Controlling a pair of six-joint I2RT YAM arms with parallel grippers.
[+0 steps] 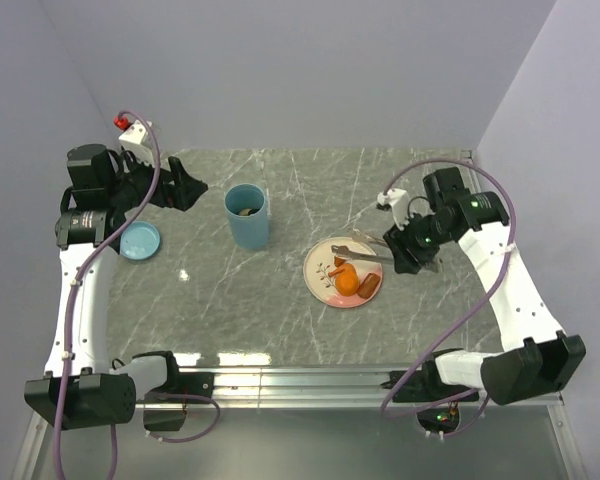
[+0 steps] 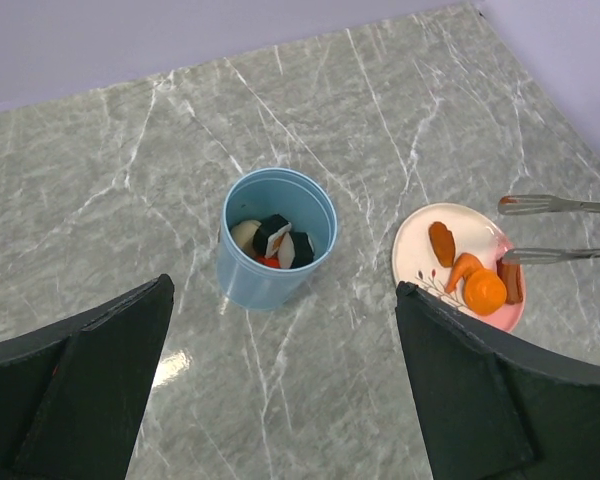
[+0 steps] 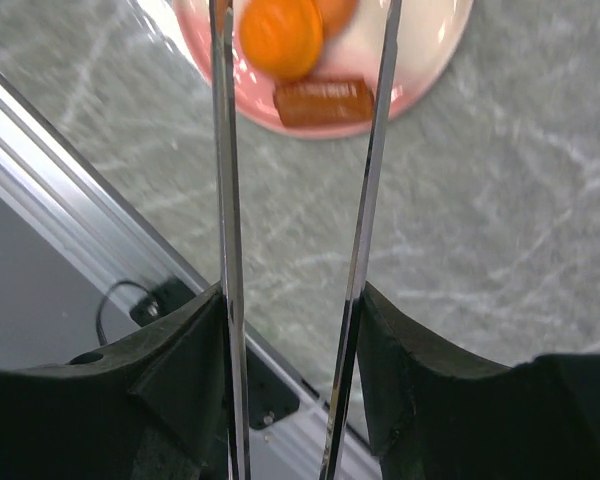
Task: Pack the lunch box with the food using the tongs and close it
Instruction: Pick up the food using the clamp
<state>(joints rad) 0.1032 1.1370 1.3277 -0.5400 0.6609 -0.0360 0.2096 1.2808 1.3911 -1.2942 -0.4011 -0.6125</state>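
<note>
The lunch box (image 1: 248,232) is a light-blue cup standing upright left of centre. In the left wrist view the lunch box (image 2: 250,285) holds dark rolls, a beige piece and a red piece. Its blue lid (image 1: 140,241) lies flat at the left. The pink plate (image 1: 320,262) carries food: an orange round (image 2: 485,291), a brown sausage (image 3: 323,102) and a carrot-like piece (image 2: 463,268). My right gripper (image 1: 412,250) is shut on the silver tongs (image 1: 365,252), whose tips hover over the plate. The tongs' arms (image 3: 225,200) stand apart. My left gripper (image 1: 188,188) hangs open, left of the cup.
A metal rail (image 1: 300,380) runs along the near table edge between the arm bases. Purple walls close in the back and both sides. A red-and-white camera mount and cable plug sits on my left arm's wrist.
</note>
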